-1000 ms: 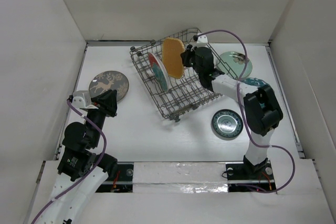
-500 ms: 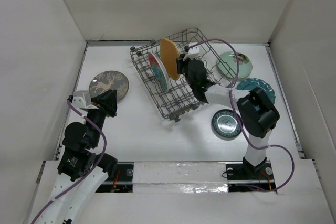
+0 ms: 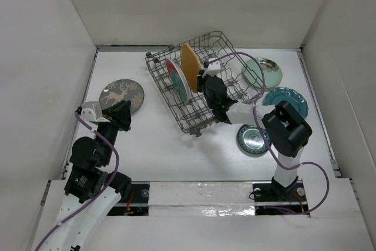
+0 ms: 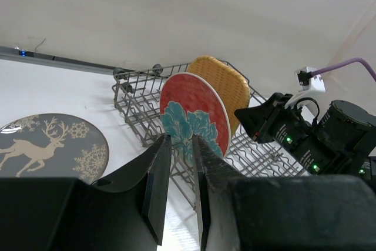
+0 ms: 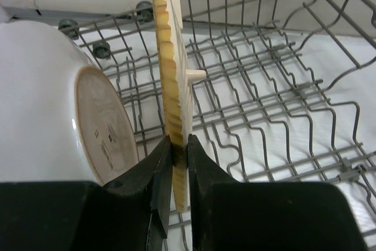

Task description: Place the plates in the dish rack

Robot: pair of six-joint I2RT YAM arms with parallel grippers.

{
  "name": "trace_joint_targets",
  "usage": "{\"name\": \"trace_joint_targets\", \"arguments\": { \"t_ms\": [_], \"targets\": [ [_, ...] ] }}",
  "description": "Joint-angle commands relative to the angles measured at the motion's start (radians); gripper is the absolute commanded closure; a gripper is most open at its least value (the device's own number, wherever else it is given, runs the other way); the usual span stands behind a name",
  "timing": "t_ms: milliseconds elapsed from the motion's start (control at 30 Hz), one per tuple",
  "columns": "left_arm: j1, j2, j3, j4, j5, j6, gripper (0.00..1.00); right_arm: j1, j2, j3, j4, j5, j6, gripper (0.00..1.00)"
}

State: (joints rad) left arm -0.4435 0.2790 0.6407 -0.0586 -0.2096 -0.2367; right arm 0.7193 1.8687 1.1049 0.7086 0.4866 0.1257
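Broadly, the white table point(image 3: 158, 139) carries everything. On its far middle sits the large grey wire dish rack point(image 3: 197, 116), a rectangular basket with raised sides and rows of upright tines, turned askew to the table's edges.

The grey round plate with a white deer point(image 3: 121, 94) lies flat on the table, well to the left of the rack. Inside the rack, the yellow woven rounded-square plate point(image 3: 190, 66) stands on edge. Its rim is ribbed like basketwork and its back is pale cream. Just beside it on the left, the red round plate with teal flowers point(image 3: 176, 80) also stands upright among the tines, showing a white underside to the right wrist camera.

Right of the rack lie the pale mint plate point(image 3: 262, 72), the teal scalloped plate point(image 3: 288, 98) and the small dark ringed plate point(image 3: 252, 139), all flat on the table.

The right gripper point(image 5: 176, 145) reaches into the rack, its jaws clenched on the yellow plate's lower edge. The left gripper point(image 4: 182, 145) hangs near the deer plate, its jaws slightly parted with nothing between them.

The right arm covers part of the teal plate, and a purple cable point(image 3: 258, 86) and the rack wires cross the mint one. Whether the yellow plate's bottom edge touches the wires cannot be made out.
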Motion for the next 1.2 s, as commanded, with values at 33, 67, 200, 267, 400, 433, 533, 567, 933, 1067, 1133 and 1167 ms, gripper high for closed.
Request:
{"name": "trace_joint_targets", "arguments": {
  "t_ms": [33, 67, 200, 267, 400, 433, 533, 567, 933, 1067, 1133, 1167],
  "targets": [
    [0.002, -0.009, -0.006, 0.031, 0.013, 0.002, 0.82, 0.023, -0.048, 0.01, -0.181, 0.029, 0.058, 0.78],
    [0.002, -0.011, -0.006, 0.031, 0.016, 0.004, 0.82, 0.023, -0.046, 0.013, -0.205, 0.029, 0.067, 0.76],
    [0.002, -0.011, -0.006, 0.031, 0.021, 0.004, 0.82, 0.023, -0.049, 0.003, -0.25, 0.017, 0.106, 0.72],
    [0.002, -0.012, -0.006, 0.031, 0.022, 0.002, 0.82, 0.023, -0.049, 0.006, -0.274, 0.021, 0.112, 0.68],
    [0.002, -0.014, -0.006, 0.029, 0.022, 0.0, 0.82, 0.023, -0.068, 0.001, -0.302, 0.026, 0.118, 0.56],
    [0.002, -0.017, -0.006, 0.028, 0.024, 0.0, 0.82, 0.023, -0.077, -0.002, -0.305, 0.024, 0.121, 0.53],
    [0.002, -0.018, -0.006, 0.029, 0.024, 0.0, 0.81, 0.023, -0.126, -0.004, -0.327, 0.012, 0.124, 0.43],
    [0.002, -0.018, -0.006, 0.028, 0.026, 0.0, 0.81, 0.023, -0.159, -0.001, -0.355, 0.0, 0.126, 0.37],
    [0.002, -0.058, -0.006, 0.032, 0.044, -0.004, 0.82, -0.295, -0.748, -0.414, -0.511, -0.035, 0.458, 1.0],
    [0.002, -0.078, -0.006, 0.036, 0.056, -0.009, 0.88, -0.676, -0.928, -0.629, -0.529, -0.198, 0.586, 0.99],
    [0.002, -0.087, -0.006, 0.036, 0.058, -0.013, 0.89, -0.891, -0.973, -0.681, -0.54, -0.249, 0.614, 0.83],
    [0.002, -0.089, -0.006, 0.037, 0.064, -0.013, 0.89, -0.95, -1.002, -0.706, -0.534, -0.269, 0.62, 0.6]
  ]
}}
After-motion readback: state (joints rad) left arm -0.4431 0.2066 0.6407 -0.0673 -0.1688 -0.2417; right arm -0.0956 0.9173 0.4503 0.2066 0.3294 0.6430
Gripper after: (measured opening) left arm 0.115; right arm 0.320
